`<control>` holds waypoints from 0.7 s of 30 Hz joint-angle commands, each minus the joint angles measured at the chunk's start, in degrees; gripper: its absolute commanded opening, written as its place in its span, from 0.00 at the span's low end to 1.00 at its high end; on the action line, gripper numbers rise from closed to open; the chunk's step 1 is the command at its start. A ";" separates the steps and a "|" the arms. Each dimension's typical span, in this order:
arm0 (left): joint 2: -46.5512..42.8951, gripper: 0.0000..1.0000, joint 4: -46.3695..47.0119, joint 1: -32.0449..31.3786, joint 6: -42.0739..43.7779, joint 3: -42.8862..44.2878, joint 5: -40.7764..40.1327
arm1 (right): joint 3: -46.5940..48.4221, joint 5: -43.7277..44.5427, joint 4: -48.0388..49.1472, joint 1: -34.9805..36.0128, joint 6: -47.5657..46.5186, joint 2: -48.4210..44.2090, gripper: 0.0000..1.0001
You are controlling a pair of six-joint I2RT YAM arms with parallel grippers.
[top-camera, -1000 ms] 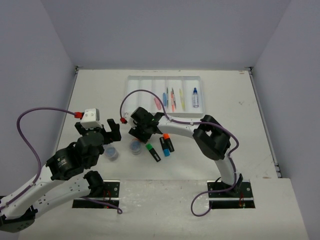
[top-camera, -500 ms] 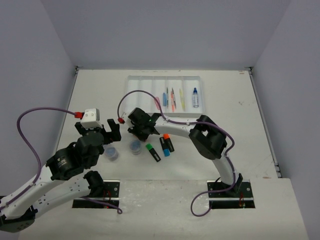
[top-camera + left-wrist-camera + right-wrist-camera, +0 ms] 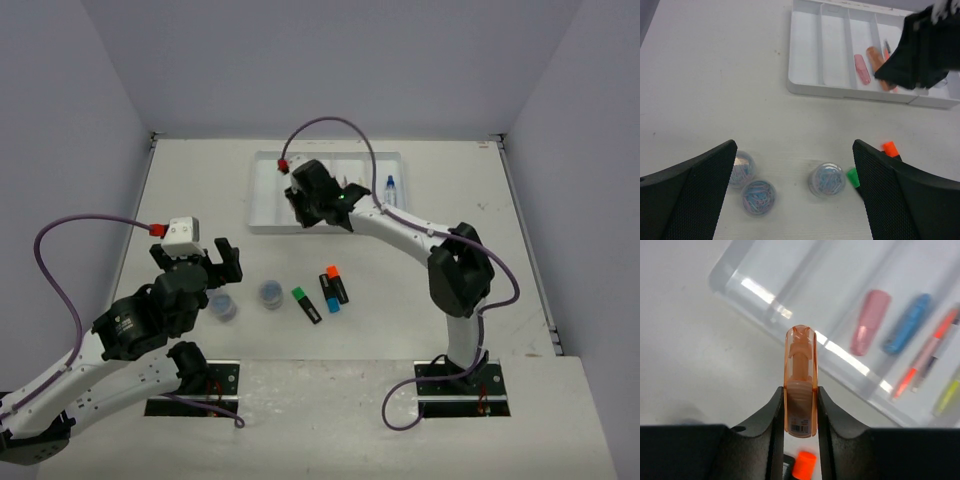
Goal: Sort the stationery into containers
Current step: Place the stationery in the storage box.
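My right gripper (image 3: 800, 390) is shut on a translucent orange highlighter (image 3: 800, 360), whose cap points toward the white tray (image 3: 755, 290). In the top view the right gripper (image 3: 318, 203) hangs over the tray's (image 3: 262, 195) near edge. A pink highlighter (image 3: 870, 320), a blue one (image 3: 907, 322) and thin pens (image 3: 925, 360) lie in the compartments. My left gripper (image 3: 794, 150) is open above three clear tubs (image 3: 827, 179) (image 3: 758, 197) (image 3: 738, 169), touching none.
On the table between the arms lie a green highlighter (image 3: 305, 303), a blue-capped one (image 3: 331, 303) and an orange-capped black one (image 3: 334, 280). A blue-capped bottle (image 3: 390, 195) lies in the tray's right compartment. Grey walls enclose the table on three sides.
The right gripper closed on the orange highlighter near the tubs, then carried it up and away to the tray's near edge. The left arm has not moved.
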 commanded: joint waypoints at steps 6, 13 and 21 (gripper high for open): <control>1.14 1.00 2.21 0.32 1.44 -0.50 -0.25 | 26.40 10.21 -13.93 -9.20 12.71 17.60 0.14; 1.71 1.00 2.82 0.32 1.99 -0.68 0.23 | 31.09 9.22 -14.83 -9.74 12.26 21.61 0.31; 2.20 1.00 2.91 0.32 2.32 -0.68 0.66 | 30.40 8.93 -15.97 -9.82 11.66 18.51 0.58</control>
